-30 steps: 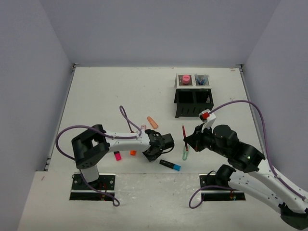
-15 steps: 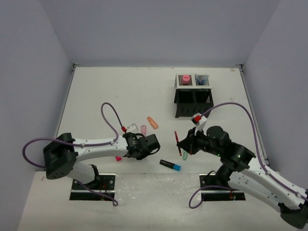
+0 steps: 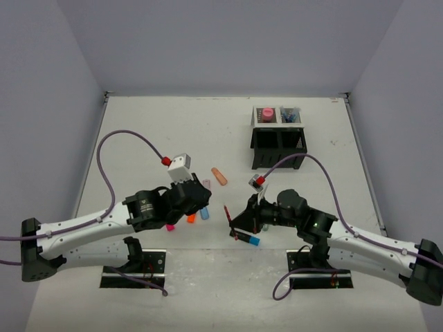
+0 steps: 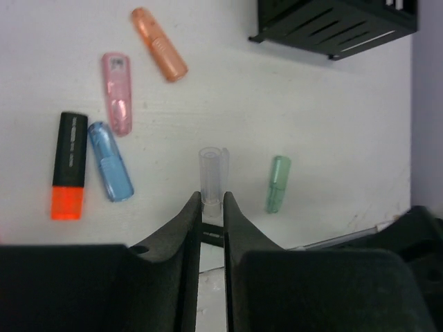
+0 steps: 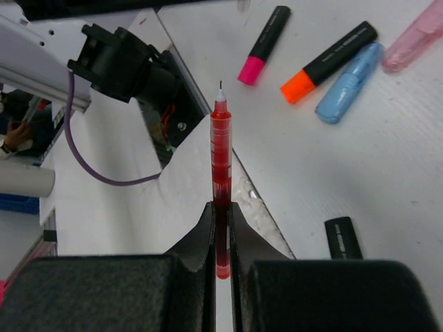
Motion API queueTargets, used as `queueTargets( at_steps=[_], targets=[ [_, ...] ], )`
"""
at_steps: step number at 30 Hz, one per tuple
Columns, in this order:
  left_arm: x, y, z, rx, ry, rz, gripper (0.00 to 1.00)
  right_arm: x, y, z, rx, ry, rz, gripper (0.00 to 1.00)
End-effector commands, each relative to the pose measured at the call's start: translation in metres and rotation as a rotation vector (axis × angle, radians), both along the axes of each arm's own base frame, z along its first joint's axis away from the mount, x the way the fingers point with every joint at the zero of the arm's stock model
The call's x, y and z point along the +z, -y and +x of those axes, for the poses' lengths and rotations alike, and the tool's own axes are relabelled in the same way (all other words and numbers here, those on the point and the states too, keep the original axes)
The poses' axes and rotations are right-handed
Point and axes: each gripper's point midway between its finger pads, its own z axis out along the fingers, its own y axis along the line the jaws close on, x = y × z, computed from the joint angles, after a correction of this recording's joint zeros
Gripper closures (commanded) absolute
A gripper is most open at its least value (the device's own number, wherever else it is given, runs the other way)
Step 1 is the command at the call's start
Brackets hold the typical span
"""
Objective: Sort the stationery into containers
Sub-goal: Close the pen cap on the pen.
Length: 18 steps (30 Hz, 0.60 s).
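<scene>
Our right gripper (image 5: 221, 207) clamps the red pen (image 5: 220, 145), our left gripper (image 4: 212, 202) pinches a clear cap (image 4: 213, 169); we likely need them coaxial before pushing together

White table (image 3: 152, 131) noted, bounded by plain lavender walls (image 3: 208, 41) at nine, twelve and three o'clock overhead.

my right tool (image 3: 238, 224) grips a red pen (image 3: 228, 214) near the table's (image 3: 138, 131) near edge, just beside a black-and-blue highlighter (image 3: 246, 238). my left tool (image 3: 199, 201) hangs by the orange highlighter (image 3: 191, 218) and blue highlighter (image 3: 204, 214). the black organizer (image 3: 277, 145) stands toward the far right corner.
</scene>
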Motion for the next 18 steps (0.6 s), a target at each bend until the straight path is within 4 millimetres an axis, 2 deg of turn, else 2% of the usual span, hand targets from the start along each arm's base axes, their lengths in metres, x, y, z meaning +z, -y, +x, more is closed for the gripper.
queueTargets(
  at_steps=[1,7,9,11,18],
  targets=[
    [0.077,0.014,0.023,-0.108,0.281,-0.054,1.00,0.048,-0.038,-0.004,0.033,0.033,0.243,1.00],
    [0.118,0.024,0.017,-0.229,0.406,-0.116,1.00,0.067,-0.054,0.000,0.037,0.085,0.310,1.00],
    [0.123,0.025,0.016,-0.242,0.415,-0.130,1.00,0.075,-0.055,0.003,0.025,0.104,0.324,1.00],
    [0.133,0.025,0.014,-0.248,0.430,-0.151,1.00,0.083,-0.053,0.014,-0.034,0.129,0.323,1.00],
    [0.140,0.025,0.009,-0.266,0.435,-0.183,1.00,0.087,-0.050,0.025,-0.092,0.155,0.301,1.00]
  ],
)
